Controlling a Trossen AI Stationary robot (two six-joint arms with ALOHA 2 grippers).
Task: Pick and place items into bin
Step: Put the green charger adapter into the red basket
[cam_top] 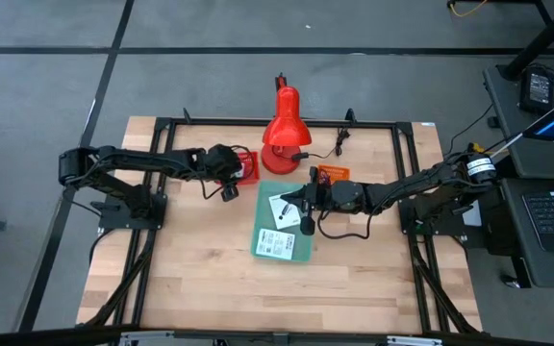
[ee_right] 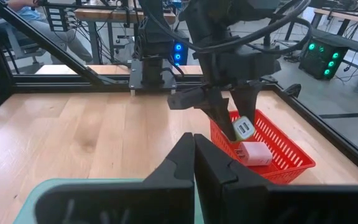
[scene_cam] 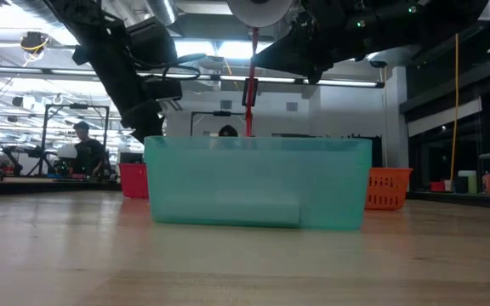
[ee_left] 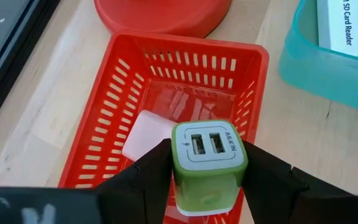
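A green block (ee_left: 209, 165) with a grey two-port face is held over the red basket (ee_left: 135, 81) by my left gripper (ee_left: 209, 186). In the right wrist view the block (ee_right: 243, 129) hangs above the basket's floor. A pink cube (ee_left: 145, 134) lies on the floor of that basket. The teal bin (cam_top: 298, 252) stands mid-table with two white printed cards (cam_top: 282, 210) lying in it. My right gripper (ee_right: 194, 149) is shut and hovers over the bin's far part, holding nothing. My left gripper pinches the green block by two opposite side faces (ee_left: 178, 163), one finger on each. The fingers (ee_right: 222, 115) slant down from the table's left side. The block is lifted clear of the basket floor and slightly tilted, its port face turned up toward the wrist.
A red desk lamp (cam_top: 282, 130) stands just to the right of the red basket (cam_top: 248, 165), its round base close by. An orange basket (cam_top: 333, 174) sits to the right of the lamp. A black cable (cam_top: 339, 142) lies near the far edge. Bare wood fills the near half of the table.
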